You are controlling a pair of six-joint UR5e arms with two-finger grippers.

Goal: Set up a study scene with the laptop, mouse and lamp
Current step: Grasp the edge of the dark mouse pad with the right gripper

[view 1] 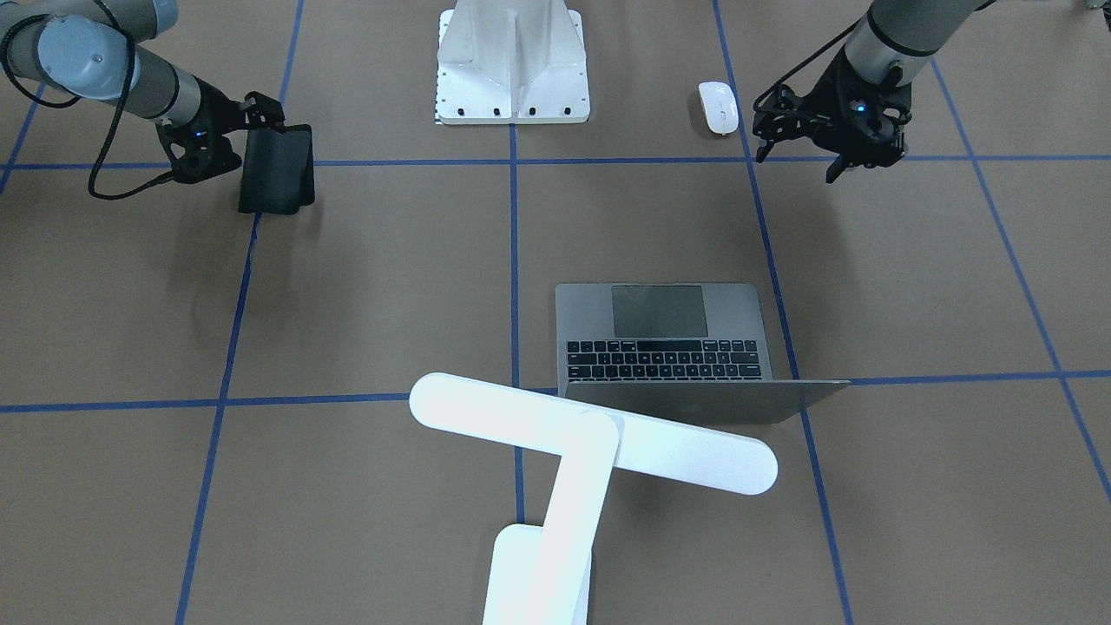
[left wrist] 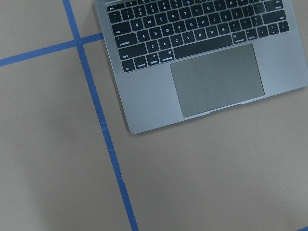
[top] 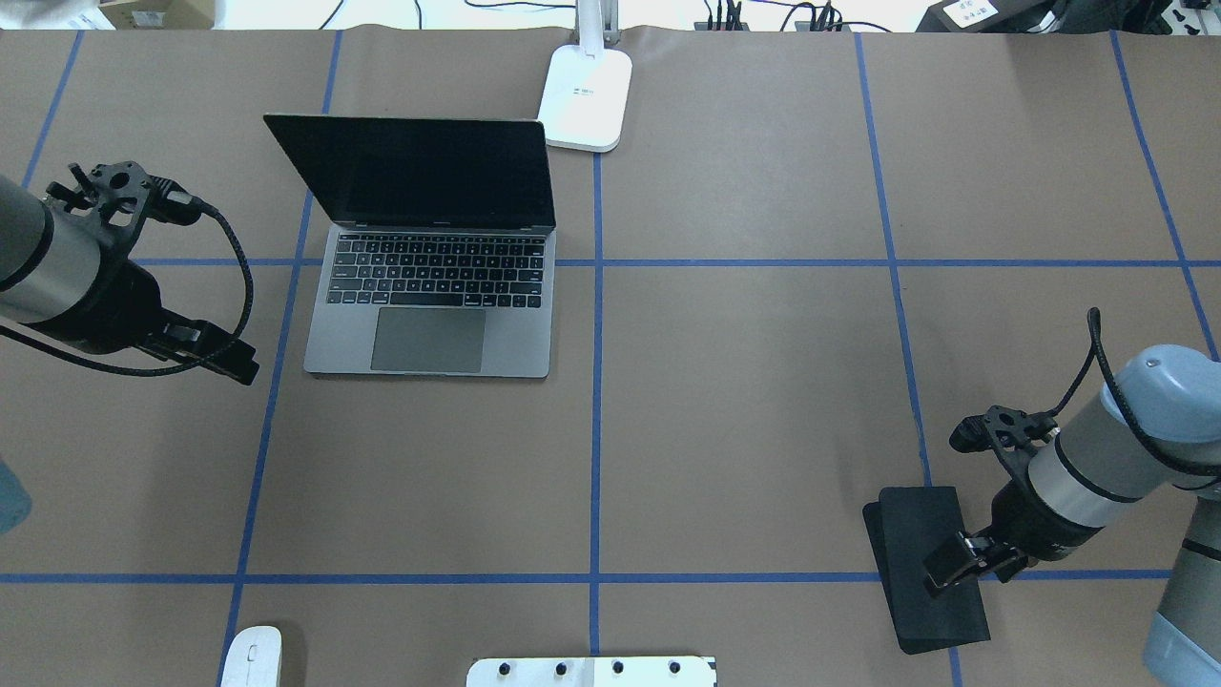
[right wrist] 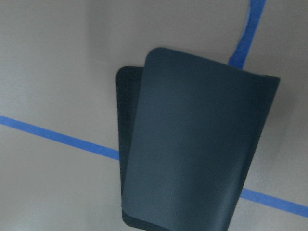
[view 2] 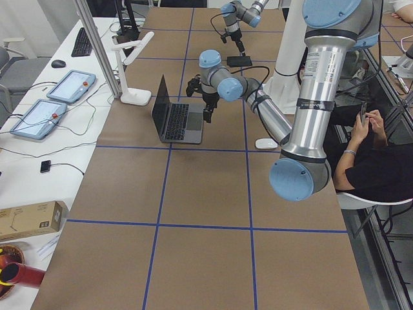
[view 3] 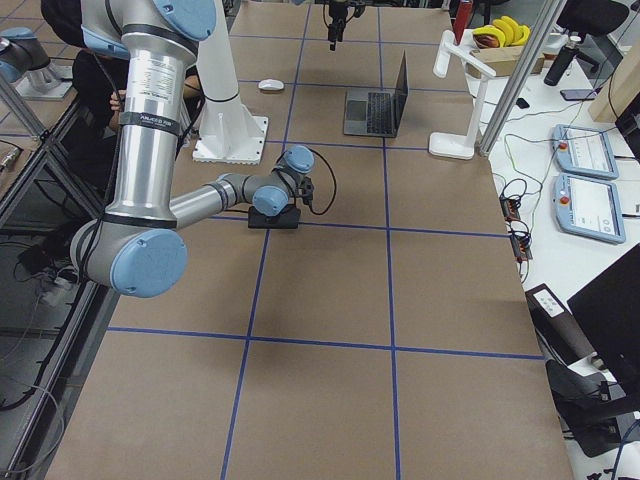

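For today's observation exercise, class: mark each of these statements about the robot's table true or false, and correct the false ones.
1. The laptop is open. True.
2. The mouse sits on the black mat. False: the mouse lies on the bare table, far from the mat.
3. The right hand grips the black mat. False: it is open above the mat, and holds nothing.
4. The lamp lies flat on the table. False: it stands on its base beside the laptop's screen.
5. The left hand holds the mouse. False: it holds nothing, and the mouse lies beside it.
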